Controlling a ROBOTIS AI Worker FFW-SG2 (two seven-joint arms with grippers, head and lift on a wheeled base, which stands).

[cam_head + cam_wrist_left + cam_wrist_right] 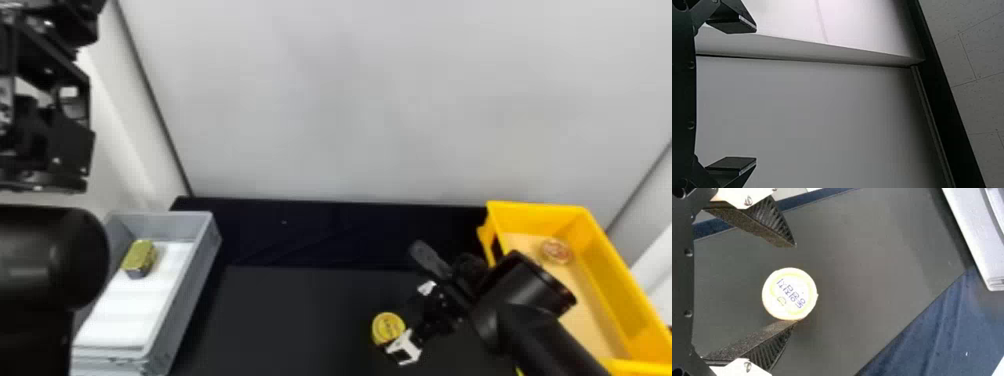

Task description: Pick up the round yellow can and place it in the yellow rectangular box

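1. A black tabletop (300,315) runs up to a pale wall (350,100), with a grey bin (192,285) on the left and the yellow rectangular box (607,260) on the right
2. The left arm (45,270) is at the left edge
3. The round yellow can (388,326) sits on the tabletop between the right gripper's (399,296) spread fingers, closer to the far one, apart from the near one, ungrasped

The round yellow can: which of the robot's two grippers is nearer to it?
The right gripper. Its open fingers reach either side of the can, one fingertip right beside it. The left gripper is well away, facing a pale wall.
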